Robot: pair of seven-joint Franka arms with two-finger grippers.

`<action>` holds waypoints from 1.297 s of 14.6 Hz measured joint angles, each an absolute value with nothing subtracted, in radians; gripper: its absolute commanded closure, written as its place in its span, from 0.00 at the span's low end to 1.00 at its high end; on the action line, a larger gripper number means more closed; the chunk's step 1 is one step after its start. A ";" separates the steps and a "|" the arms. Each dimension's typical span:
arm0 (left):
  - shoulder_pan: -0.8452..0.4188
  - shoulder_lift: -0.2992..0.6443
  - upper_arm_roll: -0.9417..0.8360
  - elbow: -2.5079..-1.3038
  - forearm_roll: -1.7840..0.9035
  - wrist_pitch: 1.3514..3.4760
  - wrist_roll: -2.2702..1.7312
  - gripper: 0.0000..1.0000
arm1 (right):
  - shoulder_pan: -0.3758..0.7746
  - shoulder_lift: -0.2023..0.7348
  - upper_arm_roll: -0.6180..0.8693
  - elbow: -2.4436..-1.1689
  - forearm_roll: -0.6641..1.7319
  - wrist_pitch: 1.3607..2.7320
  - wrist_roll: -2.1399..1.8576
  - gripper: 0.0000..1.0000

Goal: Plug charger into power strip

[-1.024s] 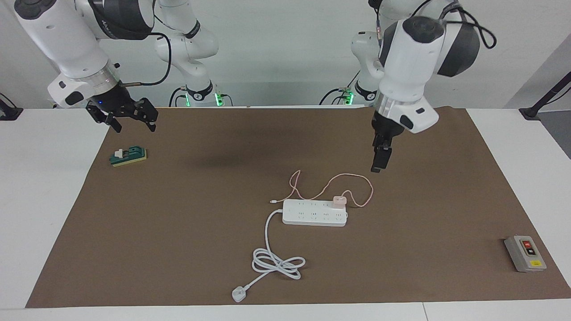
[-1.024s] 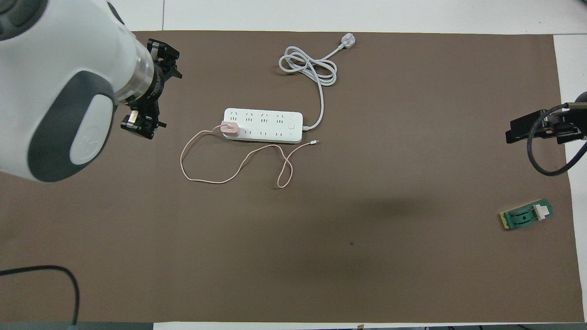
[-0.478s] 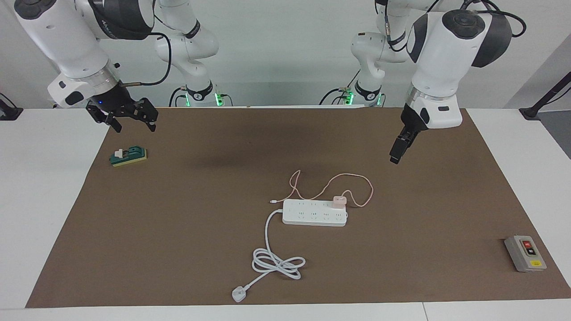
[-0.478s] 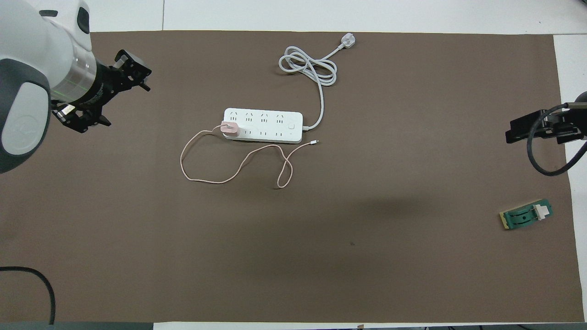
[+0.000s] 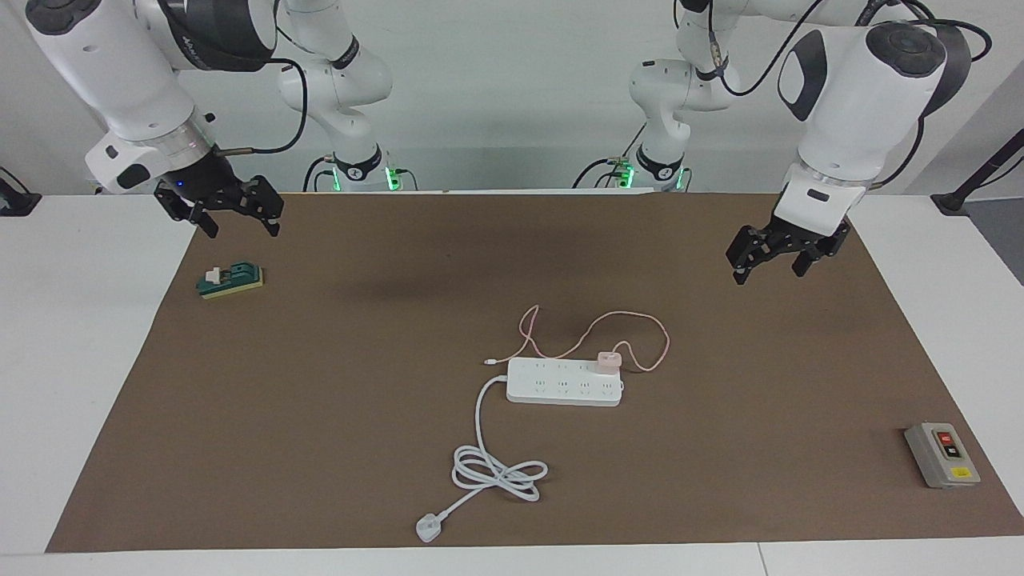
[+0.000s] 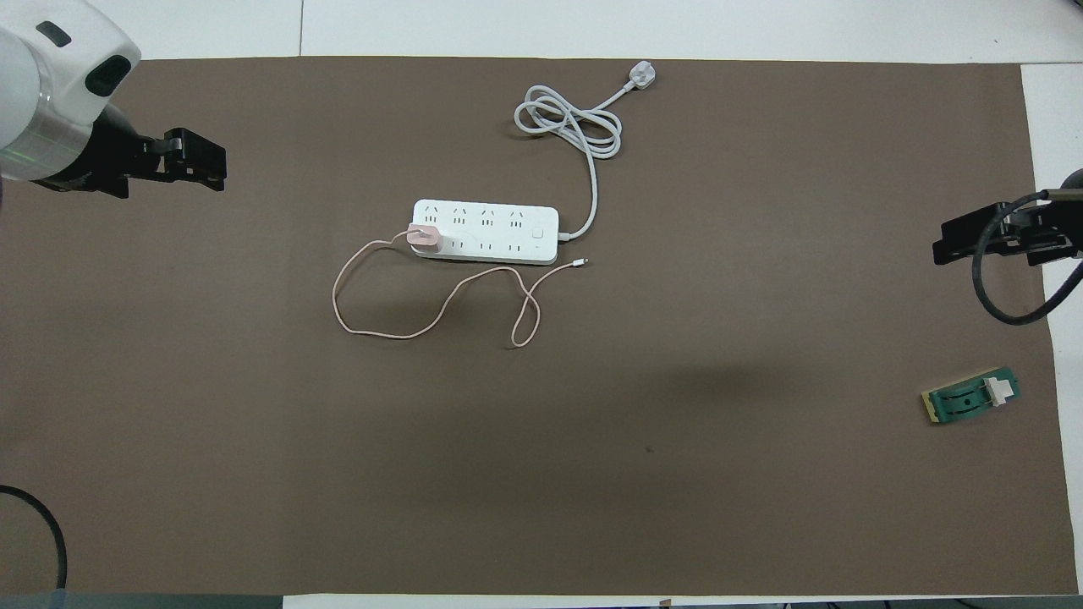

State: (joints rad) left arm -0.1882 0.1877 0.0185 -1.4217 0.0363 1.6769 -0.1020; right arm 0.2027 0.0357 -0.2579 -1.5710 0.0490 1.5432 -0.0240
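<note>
The power strip (image 5: 560,388) (image 6: 499,231) lies flat in the middle of the brown mat. The pale pink charger (image 5: 609,362) (image 6: 421,238) stands upright in a socket at the strip's end toward the left arm. Its thin pink cable (image 5: 640,319) (image 6: 381,331) loops loosely on the mat on the robots' side of the strip. My left gripper (image 5: 770,272) (image 6: 207,161) hangs open and empty above the mat toward the left arm's end, well apart from the charger. Open and empty too, my right gripper (image 5: 240,228) (image 6: 943,245) waits over the mat's edge at the right arm's end.
The strip's thick white cord (image 5: 496,472) (image 6: 567,127) coils farther from the robots and ends in a white plug (image 5: 429,528) (image 6: 640,78). A small green block (image 5: 232,280) (image 6: 973,397) lies below the right gripper. A grey button box (image 5: 942,454) sits at the left arm's end.
The left arm has swung away from above the pink cable toward its own end of the table, and its gripper has turned. The right arm, charger and strip have not moved.
</note>
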 measured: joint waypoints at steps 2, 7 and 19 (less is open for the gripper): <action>-0.175 0.188 0.018 -1.422 0.034 1.686 -0.004 0.00 | 0.203 0.036 -0.258 -1.571 0.049 1.543 -0.024 0.00; -0.170 0.194 0.014 -1.422 0.032 1.689 0.028 0.00 | 0.203 0.036 -0.258 -1.571 0.049 1.543 -0.024 0.00; -0.169 0.210 0.011 -1.421 0.028 1.689 -0.152 0.00 | 0.203 0.036 -0.258 -1.571 0.049 1.543 -0.024 0.00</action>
